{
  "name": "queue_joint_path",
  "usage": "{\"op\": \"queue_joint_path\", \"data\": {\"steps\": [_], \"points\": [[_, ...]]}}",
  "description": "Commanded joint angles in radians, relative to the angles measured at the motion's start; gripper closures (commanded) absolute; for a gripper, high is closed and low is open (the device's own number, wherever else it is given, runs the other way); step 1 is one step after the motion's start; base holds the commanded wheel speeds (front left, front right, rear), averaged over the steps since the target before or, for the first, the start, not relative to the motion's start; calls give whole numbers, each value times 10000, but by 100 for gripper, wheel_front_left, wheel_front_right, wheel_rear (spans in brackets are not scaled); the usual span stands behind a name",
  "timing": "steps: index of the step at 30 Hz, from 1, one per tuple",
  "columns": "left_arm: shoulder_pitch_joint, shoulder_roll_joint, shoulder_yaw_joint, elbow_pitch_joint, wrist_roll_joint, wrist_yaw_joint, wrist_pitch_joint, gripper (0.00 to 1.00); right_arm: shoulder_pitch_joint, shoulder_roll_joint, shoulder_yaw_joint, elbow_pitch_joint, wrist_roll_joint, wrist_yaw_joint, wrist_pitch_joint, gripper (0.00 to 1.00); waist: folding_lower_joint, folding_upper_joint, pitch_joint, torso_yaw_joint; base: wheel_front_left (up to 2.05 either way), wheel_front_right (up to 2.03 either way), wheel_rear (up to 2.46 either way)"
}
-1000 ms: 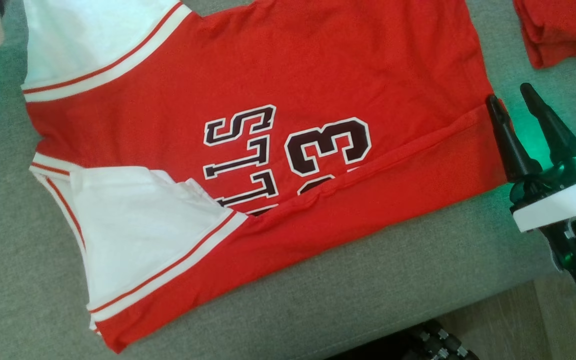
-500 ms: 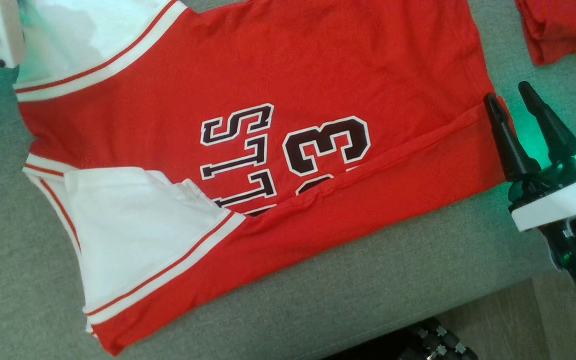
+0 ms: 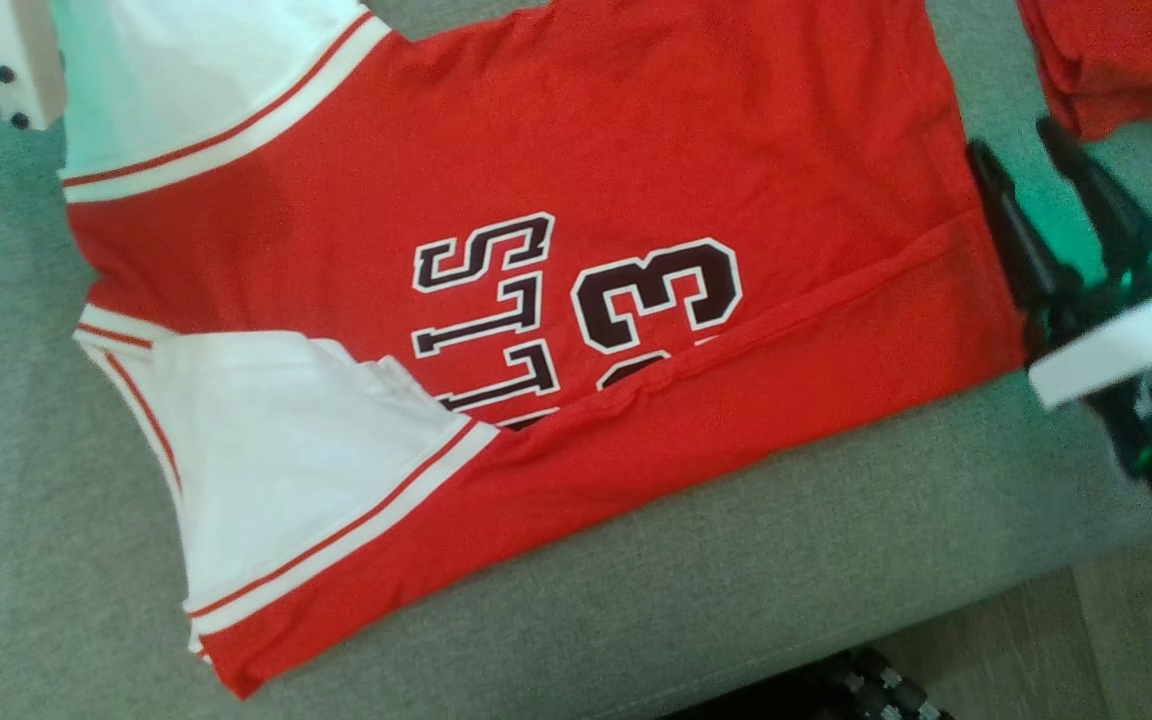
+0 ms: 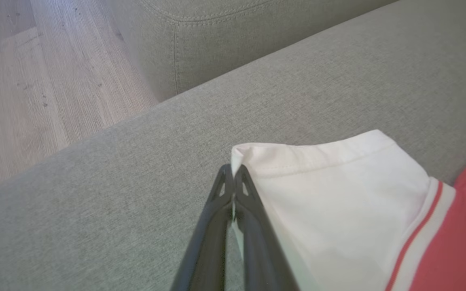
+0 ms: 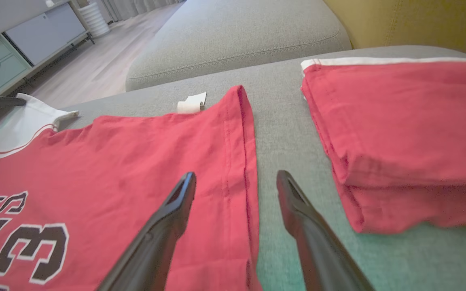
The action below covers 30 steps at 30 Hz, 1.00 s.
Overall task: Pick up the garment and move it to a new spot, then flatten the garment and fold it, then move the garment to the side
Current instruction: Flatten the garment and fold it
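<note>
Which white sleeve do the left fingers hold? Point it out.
The far sleeve, top left in the head view, its hem corner pinched by the left fingers; the near sleeve lies free.

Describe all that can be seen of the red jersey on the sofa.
The jersey is soft red cloth with white sleeves trimmed in red stripes and dark, white-edged lettering. It lies spread on the grey sofa cushion, its near side folded over part of the print. The left gripper is shut on a sleeve corner; the right gripper, open, straddles the hem.
</note>
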Motion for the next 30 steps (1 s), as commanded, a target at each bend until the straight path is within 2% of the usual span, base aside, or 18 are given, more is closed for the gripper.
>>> {"op": "queue_joint_path", "data": {"steps": [1,7,12,17,25,26,27,29,30], "points": [[-222,333,444,-309,141,-38,-161,100,-265,-325,16,-94,82,67,262,0,0,0,-106,103,0,0,0],[-433,150,168,-529,649,-251,-748,100,-2081,95,285,821,-47,67,1937,0,0,0,-186,439,0,0,0],[-659,-139,25,-582,803,-347,-1005,100,-3325,598,416,2107,-165,67,2943,0,0,0,-97,857,0,0,0],[-806,-304,-81,-646,879,-459,-1215,100,-4218,846,336,3311,-480,67,3178,0,0,0,56,1265,0,0,0],[-803,-344,-132,-559,863,-513,-1386,100,-4654,1024,632,3644,-429,67,3206,0,0,0,12,1425,0,0,0],[-806,-363,-142,-548,863,-513,-1404,100,-4686,1020,660,3671,-417,67,3197,4,0,0,8,1436,0,0,0],[-807,-383,-153,-536,862,-516,-1425,100,-4713,1015,688,3693,-404,67,3189,16,0,0,3,1446,0,0,0],[-814,-423,-180,-501,868,-529,-1476,100,-4750,988,739,3733,-387,67,3174,51,0,0,-7,1468,0,0,0],[-814,-423,-180,-501,868,-529,-1476,100,-4750,988,739,3733,-387,67,3174,51,0,0,-7,1468,0,0,0]]}}
